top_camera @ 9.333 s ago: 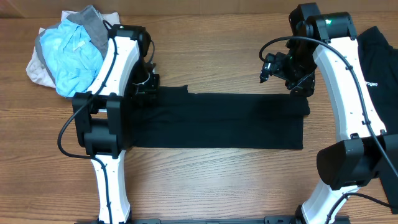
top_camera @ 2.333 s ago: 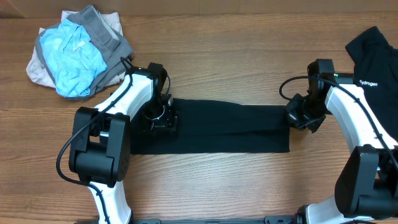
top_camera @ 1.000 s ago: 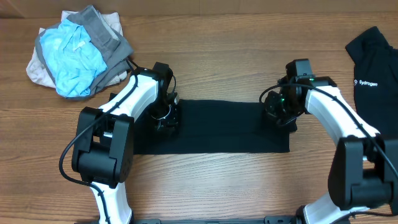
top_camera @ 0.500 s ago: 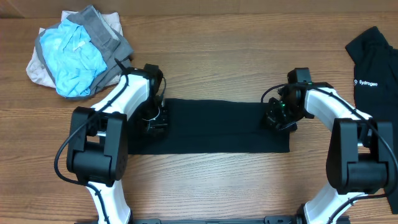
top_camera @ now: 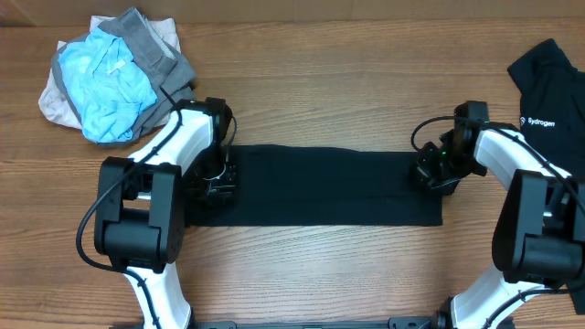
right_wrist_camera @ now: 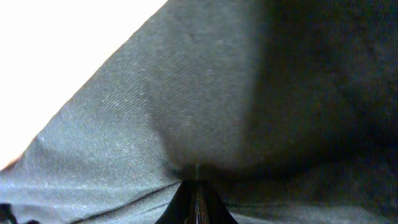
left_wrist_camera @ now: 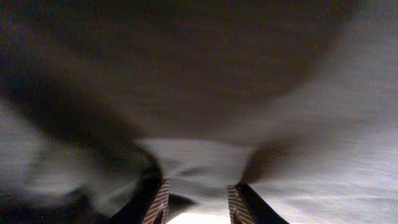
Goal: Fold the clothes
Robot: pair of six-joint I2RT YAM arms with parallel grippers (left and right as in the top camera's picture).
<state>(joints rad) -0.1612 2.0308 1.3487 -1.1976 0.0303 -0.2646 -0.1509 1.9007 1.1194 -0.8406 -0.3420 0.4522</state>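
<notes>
The clothes (top_camera: 320, 187) lie spanned end to end on the bench (top_camera: 320, 82), ready for folding.
At 3 o'clock the right gripper (top_camera: 430, 172) clamps the end; at 9 o'clock the left gripper (top_camera: 219, 178) straddles a fabric ridge; its grip cannot be told.

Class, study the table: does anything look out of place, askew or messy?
Nothing is spilled or damaged. The black garment lies as a fairly straight band across the table. Only the blue, grey and beige bundle at the far left corner looks untidy: crumpled in a heap, not folded.
</notes>
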